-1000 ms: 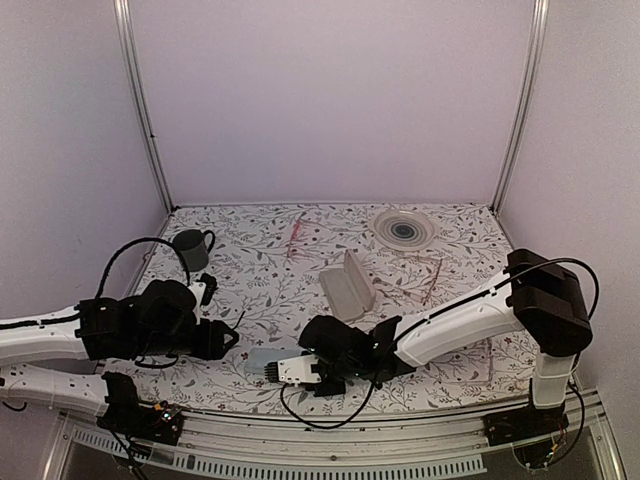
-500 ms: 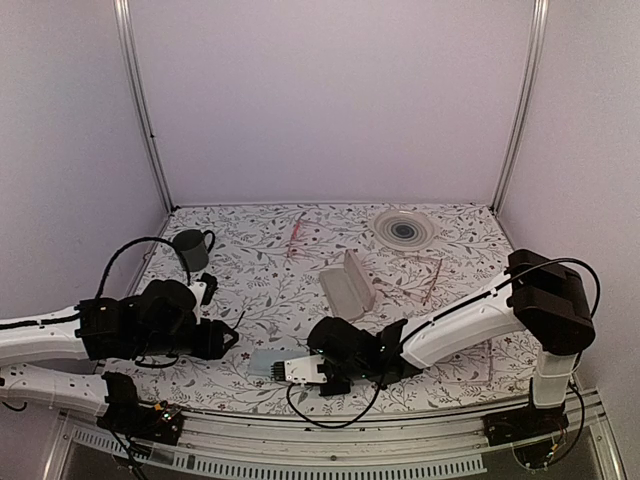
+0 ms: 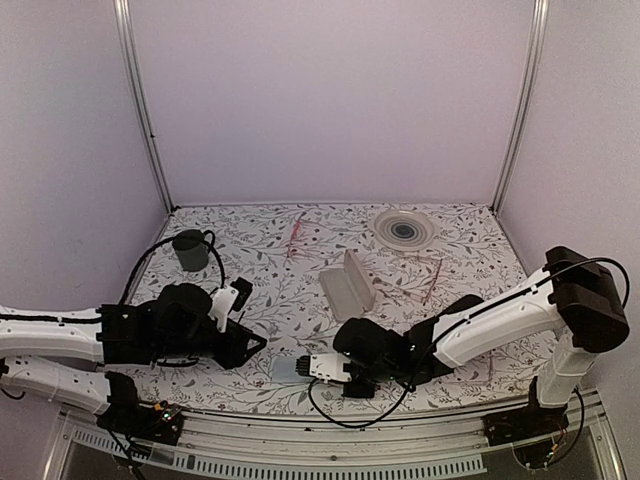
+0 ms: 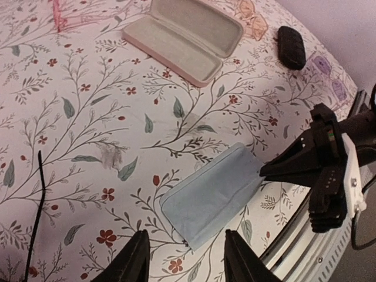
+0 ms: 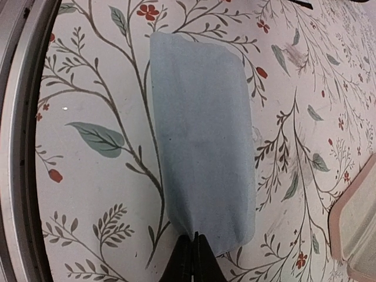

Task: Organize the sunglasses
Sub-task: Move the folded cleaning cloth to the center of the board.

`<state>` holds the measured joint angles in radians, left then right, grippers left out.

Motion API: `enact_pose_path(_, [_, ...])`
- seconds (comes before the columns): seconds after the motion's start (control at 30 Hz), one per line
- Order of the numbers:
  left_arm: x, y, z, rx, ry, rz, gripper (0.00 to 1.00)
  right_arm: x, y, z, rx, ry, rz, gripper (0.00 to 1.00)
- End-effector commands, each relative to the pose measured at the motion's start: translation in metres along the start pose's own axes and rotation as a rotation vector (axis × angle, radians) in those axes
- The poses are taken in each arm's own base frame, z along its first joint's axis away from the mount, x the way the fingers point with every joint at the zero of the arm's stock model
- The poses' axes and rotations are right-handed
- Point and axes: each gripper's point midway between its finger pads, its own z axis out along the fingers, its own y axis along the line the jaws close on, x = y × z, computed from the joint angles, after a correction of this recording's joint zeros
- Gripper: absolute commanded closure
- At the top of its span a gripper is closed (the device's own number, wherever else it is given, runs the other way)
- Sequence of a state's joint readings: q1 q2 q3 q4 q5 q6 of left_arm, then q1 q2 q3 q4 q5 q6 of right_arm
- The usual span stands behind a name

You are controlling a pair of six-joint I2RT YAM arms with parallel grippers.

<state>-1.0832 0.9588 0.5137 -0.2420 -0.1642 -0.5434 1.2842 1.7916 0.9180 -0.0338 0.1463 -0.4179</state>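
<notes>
Tinted red, orange and purple, the sunglasses are seen along the top and right of the left wrist view, well beyond the left gripper [image 4: 188, 261]. Their lenses and frames are in view. A slim black strip at the left edge is pointed away from the camera, nearly parallel to the gripper's fingers. The left gripper's jaws are set partly apart, with bare worktop [image 4: 88, 117] seen between the tips; whether anything is clamped farther back cannot be told. Just ahead, a light blue pouch [image 4: 211, 197] is laid flat on the worktop. One end of it is pinched by the right gripper [image 5: 192, 241], whose fingers are pressed fully together. What the pouch contains cannot be seen. Farther back, a pale hard case [image 4: 188, 41] is laid open and empty. A black oval case [image 4: 291, 47] is set closed near it, its contents hidden.
</notes>
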Motion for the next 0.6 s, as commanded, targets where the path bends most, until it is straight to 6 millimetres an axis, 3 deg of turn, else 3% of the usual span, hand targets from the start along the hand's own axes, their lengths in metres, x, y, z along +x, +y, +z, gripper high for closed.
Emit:
enact_pose_path(0.0, [0.001, -0.047, 0.008, 0.183, -0.106, 0.281, 0.57, 0.025, 0.001, -0.02, 0.016, 0.061, 0.137, 0.96])
enact_pose_path(0.2, [0.029, -0.073, 0.022, 0.251, -0.133, 0.592, 0.59, 0.04, 0.003, -0.034, 0.038, 0.089, 0.176, 0.96])
enact_pose_path(0.37, [0.062, -0.078, 0.048, 0.26, -0.033, 0.781, 0.6, 0.044, 0.0, -0.042, 0.062, 0.089, 0.193, 0.96])
enact_pose_path(0.57, [0.077, -0.081, 0.072, 0.245, 0.034, 0.905, 0.62, 0.052, 0.006, -0.042, 0.045, 0.117, 0.204, 0.96])
